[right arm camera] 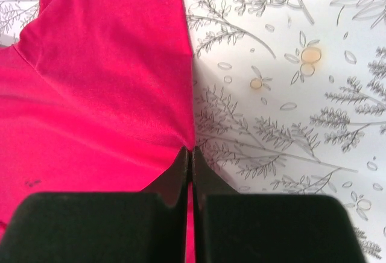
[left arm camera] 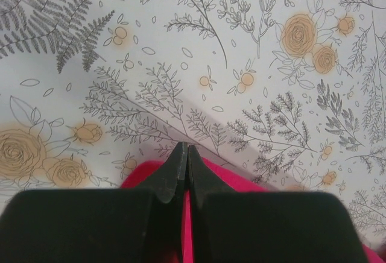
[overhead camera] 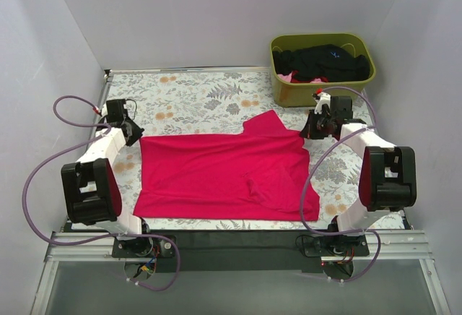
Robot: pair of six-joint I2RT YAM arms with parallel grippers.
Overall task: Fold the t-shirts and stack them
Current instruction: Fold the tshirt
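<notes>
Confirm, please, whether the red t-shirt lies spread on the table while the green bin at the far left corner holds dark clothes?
No: the top external view shows the green bin at the far right corner. The red t-shirt lies spread on the table, and the bin holds dark clothes.

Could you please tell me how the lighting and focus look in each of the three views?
Top external: even, soft light, sharp, red t-shirt vivid without glare. Left wrist: floral cloth sharp, a grey shadow band ahead of the left pincer. Right wrist: sharp, right pincer nearly featureless black.
</notes>
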